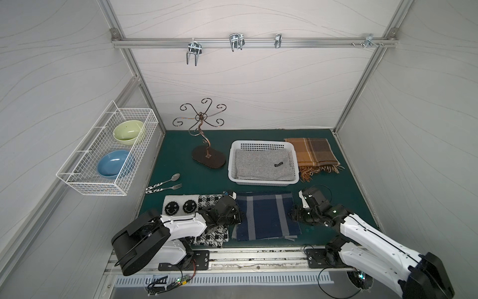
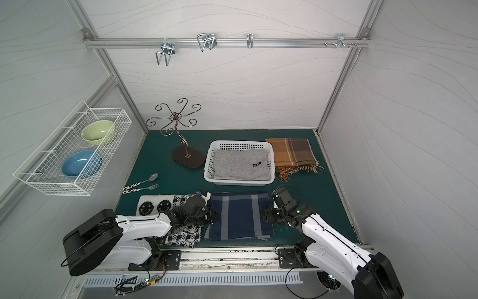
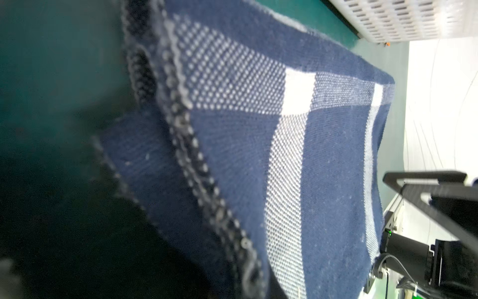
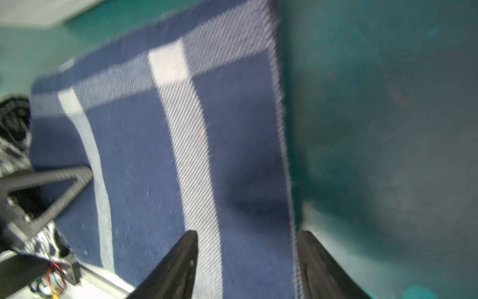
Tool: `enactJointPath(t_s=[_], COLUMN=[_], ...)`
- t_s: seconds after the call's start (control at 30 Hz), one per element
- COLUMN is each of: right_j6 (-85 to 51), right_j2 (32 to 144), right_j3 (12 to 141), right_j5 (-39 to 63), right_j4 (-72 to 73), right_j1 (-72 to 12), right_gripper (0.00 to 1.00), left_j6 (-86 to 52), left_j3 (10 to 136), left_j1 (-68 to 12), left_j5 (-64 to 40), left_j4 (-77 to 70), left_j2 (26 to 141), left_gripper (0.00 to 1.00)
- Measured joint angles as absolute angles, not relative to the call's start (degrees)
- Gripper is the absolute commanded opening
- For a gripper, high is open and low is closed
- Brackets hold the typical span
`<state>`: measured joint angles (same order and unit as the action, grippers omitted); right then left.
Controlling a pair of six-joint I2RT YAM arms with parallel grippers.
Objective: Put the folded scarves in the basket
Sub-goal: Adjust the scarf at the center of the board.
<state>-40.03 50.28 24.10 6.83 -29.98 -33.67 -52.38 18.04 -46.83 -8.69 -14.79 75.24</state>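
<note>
Scarf [image 1: 266, 217] edge inside wide-open right gripper [image 4: 247, 234] (left gripper [image 1: 239, 218] mostly hidden, state untellable)

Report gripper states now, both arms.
Left gripper: at an edge of the blue plaid scarf; cannot tell whether open or shut.
Right gripper: open, jaws apart over the scarf's opposite edge, holding nothing.

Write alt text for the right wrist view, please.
The right gripper, jaws open, hangs at the edge of a folded navy plaid scarf on the green mat, one finger over cloth, one over mat. The picture is blurred.
</note>
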Motion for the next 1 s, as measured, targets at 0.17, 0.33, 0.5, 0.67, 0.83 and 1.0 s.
enactJointPath(t_s=[0.17, 0.33, 0.5, 0.67, 0.83, 1.0], right_j6=[-38.0, -37.1, -37.1, -37.7, -39.2, -41.0], right_j2=[54.7, 58.7, 59.5, 60.9, 63.5, 66.0], right_j3=[22.9, 22.8, 23.1, 23.1, 23.1, 23.6], right_j5=[11.0, 13.4, 12.8, 12.9, 13.6, 10.3], right_j4=[-26.2, -22.7, -21.9, -20.9, -16.6, -12.2], right_j1=[-31.3, -31.1, -31.0, -31.0, -32.3, -38.6], right_gripper=[0.7, 0.7, 0.7, 0.69, 0.65, 0.58], left_j6=[-52.0, -52.6, -52.8, -53.0, -53.8, -54.7], left_j3=[19.1, 18.4, 18.5, 18.3, 17.9, 18.0], left_j1=[-46.6, -46.6, -46.6, -46.6, -46.5, -47.4], left_j5=[-9.6, -8.6, -8.6, -8.5, -8.2, -7.6], left_j4=[-15.1, -15.8, -16.5, -17.5, -19.7, -23.5], left_j2=[75.4, 74.0, 74.4, 74.7, 75.7, 78.2], left_gripper=[0.51, 0.59, 0.6, 0.59, 0.57, 0.5])
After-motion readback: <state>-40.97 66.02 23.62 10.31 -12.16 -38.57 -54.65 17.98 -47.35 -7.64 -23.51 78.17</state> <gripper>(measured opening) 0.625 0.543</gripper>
